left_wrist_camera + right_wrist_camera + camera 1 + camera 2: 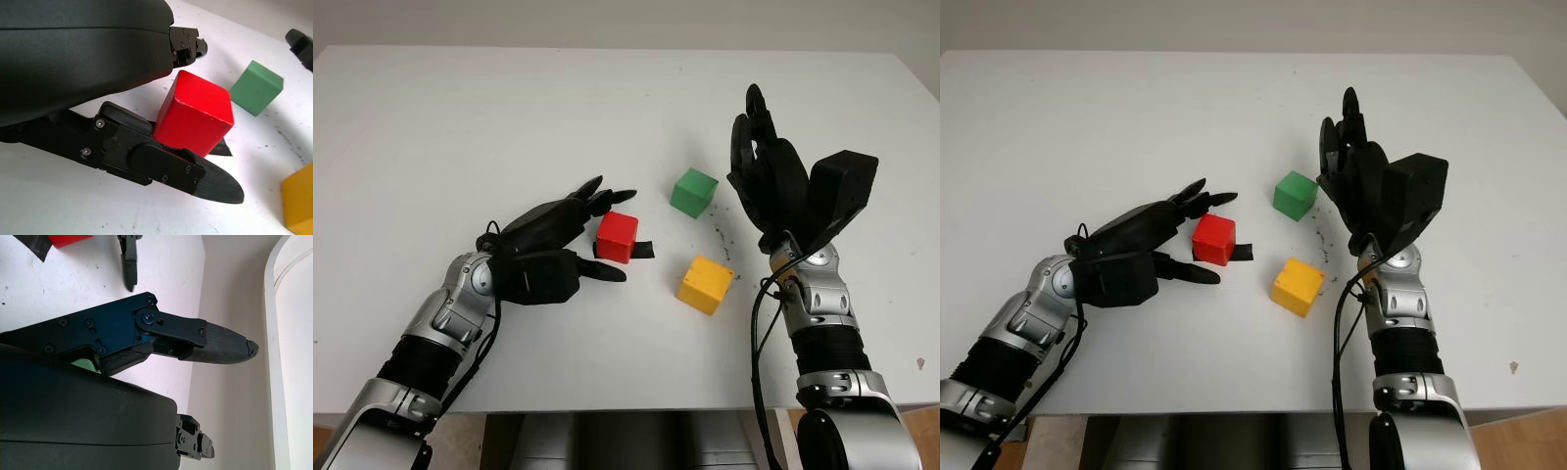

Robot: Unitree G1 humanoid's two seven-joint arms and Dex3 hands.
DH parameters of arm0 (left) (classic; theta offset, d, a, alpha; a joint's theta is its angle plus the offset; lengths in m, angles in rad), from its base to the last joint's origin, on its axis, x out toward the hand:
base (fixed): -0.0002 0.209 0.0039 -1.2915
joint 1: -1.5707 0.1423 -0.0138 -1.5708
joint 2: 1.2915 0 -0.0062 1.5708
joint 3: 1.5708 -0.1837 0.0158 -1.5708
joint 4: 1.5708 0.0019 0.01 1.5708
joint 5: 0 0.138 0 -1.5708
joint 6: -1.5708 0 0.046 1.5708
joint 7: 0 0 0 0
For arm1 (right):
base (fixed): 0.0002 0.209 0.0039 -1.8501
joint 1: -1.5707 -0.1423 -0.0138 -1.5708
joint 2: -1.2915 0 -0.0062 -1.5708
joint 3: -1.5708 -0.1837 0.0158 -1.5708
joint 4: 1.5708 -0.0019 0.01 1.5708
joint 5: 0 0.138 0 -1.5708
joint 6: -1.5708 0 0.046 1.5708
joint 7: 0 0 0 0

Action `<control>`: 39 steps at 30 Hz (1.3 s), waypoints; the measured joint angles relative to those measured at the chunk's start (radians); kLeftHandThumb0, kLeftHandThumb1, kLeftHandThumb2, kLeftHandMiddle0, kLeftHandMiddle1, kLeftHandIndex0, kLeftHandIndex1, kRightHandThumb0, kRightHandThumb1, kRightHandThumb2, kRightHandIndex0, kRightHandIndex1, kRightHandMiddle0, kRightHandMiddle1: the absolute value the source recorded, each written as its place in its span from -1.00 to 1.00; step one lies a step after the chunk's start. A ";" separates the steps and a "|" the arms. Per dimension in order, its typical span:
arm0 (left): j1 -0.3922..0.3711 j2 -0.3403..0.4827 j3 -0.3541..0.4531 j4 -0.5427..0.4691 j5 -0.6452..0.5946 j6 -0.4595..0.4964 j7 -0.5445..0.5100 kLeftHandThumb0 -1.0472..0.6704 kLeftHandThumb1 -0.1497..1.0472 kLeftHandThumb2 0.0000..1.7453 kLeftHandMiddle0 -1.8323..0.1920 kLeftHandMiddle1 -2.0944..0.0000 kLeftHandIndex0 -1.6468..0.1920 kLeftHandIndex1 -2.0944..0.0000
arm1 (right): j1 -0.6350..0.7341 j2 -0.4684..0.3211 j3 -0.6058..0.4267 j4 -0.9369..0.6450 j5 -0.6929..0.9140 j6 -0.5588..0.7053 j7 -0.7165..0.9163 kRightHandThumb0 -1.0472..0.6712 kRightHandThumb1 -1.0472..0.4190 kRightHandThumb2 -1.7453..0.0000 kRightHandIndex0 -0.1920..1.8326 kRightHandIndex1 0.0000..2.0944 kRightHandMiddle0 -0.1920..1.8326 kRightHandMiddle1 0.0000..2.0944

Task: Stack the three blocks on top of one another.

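From my seat, nearest to me on the white table (460, 117) sits the yellow block (706, 284), alone, right of centre and not touching anything. Left of it and a bit farther back, my left hand (570, 240) is around the red block (618, 237): one finger (210, 178) runs along the near side of the block and the other fingers (597, 199) reach past its far side. In the left wrist view the near finger looks to be right against the block's lower edge, but I can't tell if the far ones touch it, so the hand brackets the block without a clear grip and the block sits flat on the table. A small piece of black tape (644, 251) pokes out from under the red block on its right side. Farther back and to the right is the green block (693, 191), flat on the table, apart from the other two. Just right of the green block my right hand (766, 171) is raised above the table, open, holding nothing, fingers pointing away from me. No block is stacked on another; all three are separate, red to the left, green farthest, yellow nearest.
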 measured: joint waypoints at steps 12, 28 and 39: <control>0.044 0.017 0.153 -0.061 -0.147 -0.023 0.078 -0.97 1.00 -0.45 1.00 1.00 1.00 1.00 | 0.000 0.000 0.000 0.000 -0.004 0.000 0.002 -0.70 -1.00 0.25 -1.00 -1.00 -1.00 -1.00; 0.050 -0.047 0.394 0.059 -0.436 -0.024 0.193 -0.83 1.00 -0.24 1.00 1.00 1.00 1.00 | -0.001 -0.116 0.013 -0.035 -0.032 -0.004 0.118 -0.66 -1.00 0.45 -1.00 -1.00 -1.00 -1.00; 0.065 -0.095 0.469 0.094 -0.547 0.037 0.203 -0.84 1.00 -0.26 1.00 1.00 1.00 1.00 | -0.002 -0.398 0.090 -0.218 -0.164 -0.068 0.375 -0.68 -0.80 0.96 -0.95 -0.95 -0.90 -0.93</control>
